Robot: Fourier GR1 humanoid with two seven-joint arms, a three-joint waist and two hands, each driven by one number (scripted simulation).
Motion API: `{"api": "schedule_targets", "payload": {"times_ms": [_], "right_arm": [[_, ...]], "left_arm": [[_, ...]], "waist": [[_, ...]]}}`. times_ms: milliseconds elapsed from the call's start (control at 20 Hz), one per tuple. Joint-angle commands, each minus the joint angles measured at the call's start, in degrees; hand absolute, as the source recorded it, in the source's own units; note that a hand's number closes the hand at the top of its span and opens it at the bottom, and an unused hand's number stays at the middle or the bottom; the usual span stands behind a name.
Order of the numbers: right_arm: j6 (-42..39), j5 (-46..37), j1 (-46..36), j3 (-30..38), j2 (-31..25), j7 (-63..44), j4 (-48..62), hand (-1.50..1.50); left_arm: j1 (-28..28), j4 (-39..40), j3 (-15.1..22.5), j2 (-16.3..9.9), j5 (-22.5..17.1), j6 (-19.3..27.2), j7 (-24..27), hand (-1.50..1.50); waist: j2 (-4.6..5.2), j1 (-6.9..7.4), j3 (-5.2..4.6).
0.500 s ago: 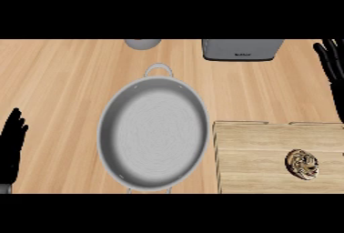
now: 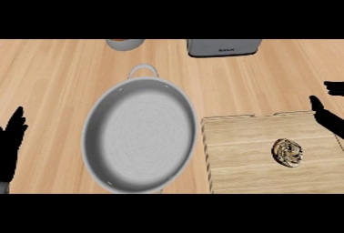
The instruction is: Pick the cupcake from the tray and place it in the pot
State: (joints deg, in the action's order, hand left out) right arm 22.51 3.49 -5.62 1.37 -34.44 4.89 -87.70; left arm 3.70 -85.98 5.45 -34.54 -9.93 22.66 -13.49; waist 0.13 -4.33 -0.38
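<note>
The right hand (image 2: 328, 113) has dropped from the far edge toward the tray (image 2: 235, 175), fingers apart and holding nothing; the cupcake (image 2: 287, 152) sits just below it, the pot (image 2: 141, 136) to its left, so the reach has begun

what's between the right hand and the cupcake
In the head view, only bare tray surface separates the right hand from the cupcake; nothing else lies there.

Worktop (image 2: 60, 77): light wood, grain running front to back, evenly lit, no strong shadows. Far edge: grey box-shaped appliance (image 2: 223, 47) right of centre; grey round container (image 2: 125, 43) left of it, both partly cut off.
</note>
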Motion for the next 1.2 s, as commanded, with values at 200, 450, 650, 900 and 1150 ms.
{"api": "schedule_targets", "payload": {"times_ms": [200, 450, 650, 900, 1150], "right_arm": [[28.4, -25.0, 14.7, -7.4, 9.5, -3.9, -7.3, -1.5], [22.5, -38.3, 20.4, -10.0, 4.8, -23.8, -15.0, -1.5], [14.1, -44.4, 26.2, -10.1, 2.0, -35.4, -20.4, -1.5], [-2.8, -47.5, 26.5, -11.2, -2.5, -52.3, -29.3, -1.5], [-19.6, -44.4, 22.5, -16.4, -2.3, -69.2, -36.4, -1.5]], "left_arm": [[-3.1, 1.1, 1.6, -1.3, 0.4, -2.6, -5.4, 0.0], [-6.0, 1.3, 2.9, 0.4, 1.4, -1.8, -7.9, 0.0], [-5.5, 2.5, 2.8, 0.6, 1.7, -2.1, -6.6, 0.0], [-6.8, 2.0, 3.3, 1.2, 2.0, -2.5, -6.2, 0.0], [-8.1, 2.7, 3.1, 0.6, 1.1, -4.9, -6.9, 0.0]], "waist": [[-0.48, 1.23, 0.11], [-0.25, 1.95, -0.14], [-0.19, 1.49, -0.42], [0.05, 3.08, -0.37], [0.28, 5.1, -0.11]]}}
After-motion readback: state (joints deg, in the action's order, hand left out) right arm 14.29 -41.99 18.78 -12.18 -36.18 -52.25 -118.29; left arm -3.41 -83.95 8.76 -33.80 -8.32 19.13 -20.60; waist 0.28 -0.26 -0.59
